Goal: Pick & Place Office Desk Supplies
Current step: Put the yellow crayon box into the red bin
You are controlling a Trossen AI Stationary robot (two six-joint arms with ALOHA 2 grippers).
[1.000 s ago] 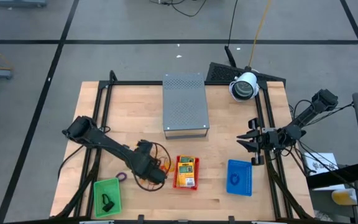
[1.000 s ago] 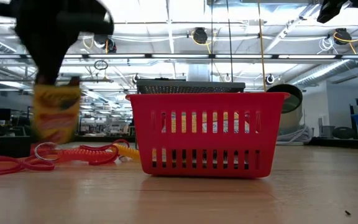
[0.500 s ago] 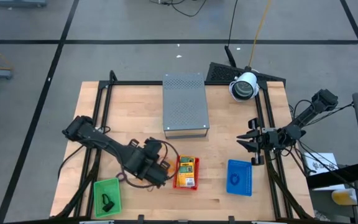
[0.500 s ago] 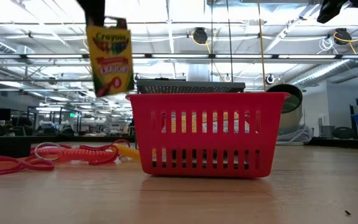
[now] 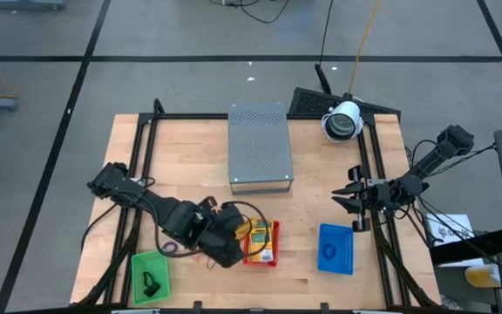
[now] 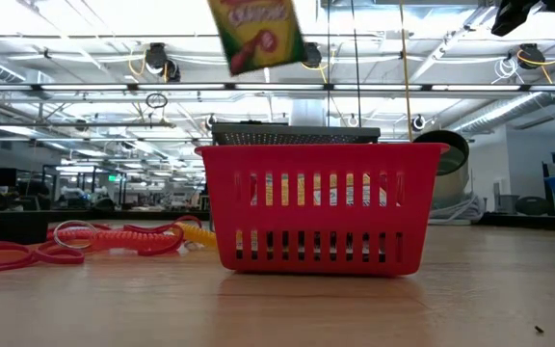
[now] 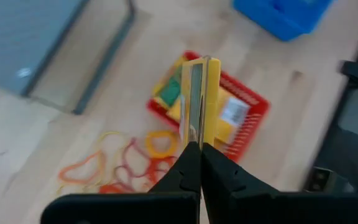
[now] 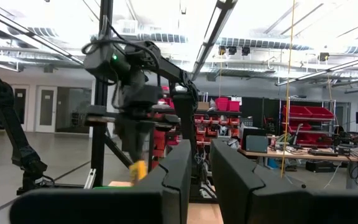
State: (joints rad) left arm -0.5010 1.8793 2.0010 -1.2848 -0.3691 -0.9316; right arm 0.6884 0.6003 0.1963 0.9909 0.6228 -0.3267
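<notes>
A yellow-and-green crayon packet (image 6: 255,34) hangs in the air over the near left part of the red mesh tray (image 5: 273,259), which holds more packets. My left gripper (image 7: 198,146) is shut on it. Orange and red rubber-band loops (image 7: 123,163) lie on the wood left of the tray, and a purple loop (image 5: 171,250) lies nearer the green tray. A small dark clip-like piece (image 5: 151,282) sits in the green tray (image 5: 138,266). My right gripper (image 5: 345,199) waits nearly shut at the table's right edge, touching nothing. My left gripper pinches the crayon packet by its two flat faces (image 7: 197,134) between its two fingers, at the packet's upper end. The fingers slant down from the table's left. The packet hangs below them, tilted and lifted clear above the red tray's rim (image 6: 306,147).
A big grey perforated box (image 5: 260,146) stands at the far middle. A blue mesh tray (image 5: 347,237) with a blue loop sits near right. A white round lamp-like object (image 5: 342,120) stands at the far right. Bare wood lies between the trays and along the near edge.
My left gripper has risen and gone toward the table's right edge, from above the rubber bands to over the red tray, rolling its wrist. The crayon packet has gone up with it, from low beside the tray to well above its rim, and now hangs tilted.
</notes>
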